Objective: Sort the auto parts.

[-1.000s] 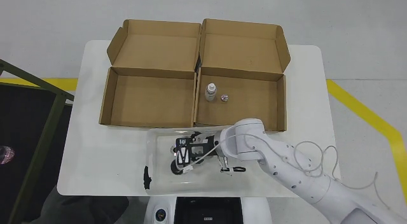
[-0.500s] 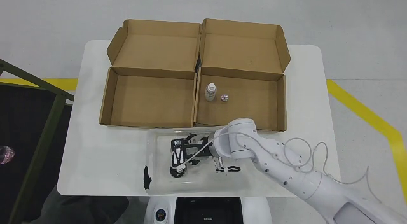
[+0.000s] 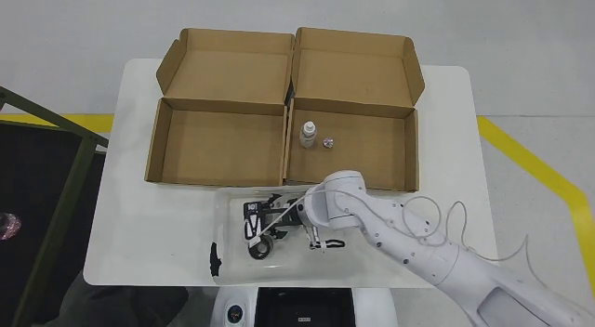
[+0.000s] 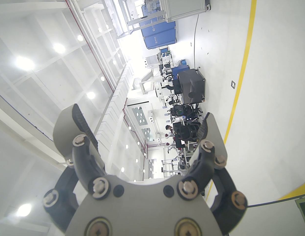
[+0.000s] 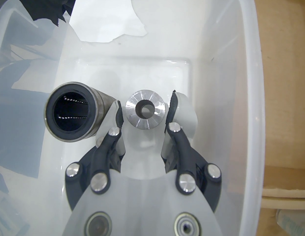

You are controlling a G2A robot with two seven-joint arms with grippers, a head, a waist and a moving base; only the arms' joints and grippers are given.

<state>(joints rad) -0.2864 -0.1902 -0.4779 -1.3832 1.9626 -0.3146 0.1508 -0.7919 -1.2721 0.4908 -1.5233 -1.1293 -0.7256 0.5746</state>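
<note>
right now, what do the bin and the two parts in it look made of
Bin: translucent whitish plastic; shapes show through its walls. Small bushing: bright metal, machined, with shiny facets. Sleeve: dull grey metal shell; its black end ring could be plastic or rubber.

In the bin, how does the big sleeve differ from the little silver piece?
The sleeve is larger, with a dark rim and a wide bore; the silver piece is smaller, bright, with a narrow hole. The silver piece sits between the right gripper's open fingers; the sleeve lies outside them. Both are round, hollow, and in the clear bin.
</note>
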